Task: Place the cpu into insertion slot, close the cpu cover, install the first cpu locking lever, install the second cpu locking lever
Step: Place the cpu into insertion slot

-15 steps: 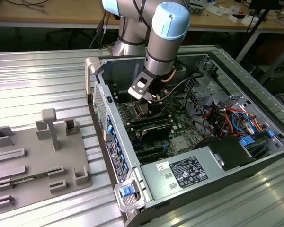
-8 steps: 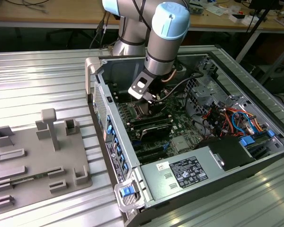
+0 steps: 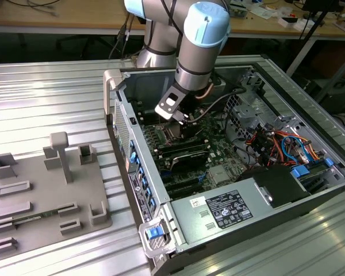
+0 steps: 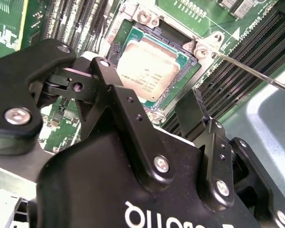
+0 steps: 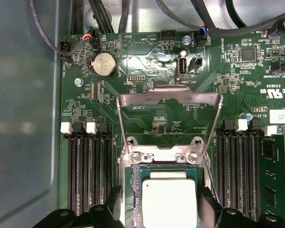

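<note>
Gripper over socket: my gripper (image 5: 160,202) is hanging with its jaws spread wide and holding nothing, one fingertip (image 5: 115,199) standing at each side of the cpu (image 5: 168,197), which is lying flat in the socket just beneath, silver top up. The cpu cover (image 5: 169,99) is standing raised on its hinge at the socket edge nearest the coin cell (image 5: 104,64), leaving the chip uncovered. Rows of memory slots (image 5: 88,175) are crowding both flanks of the socket, and a thin locking lever (image 4: 249,70) is slanting out from one socket corner in the second wrist view
</note>
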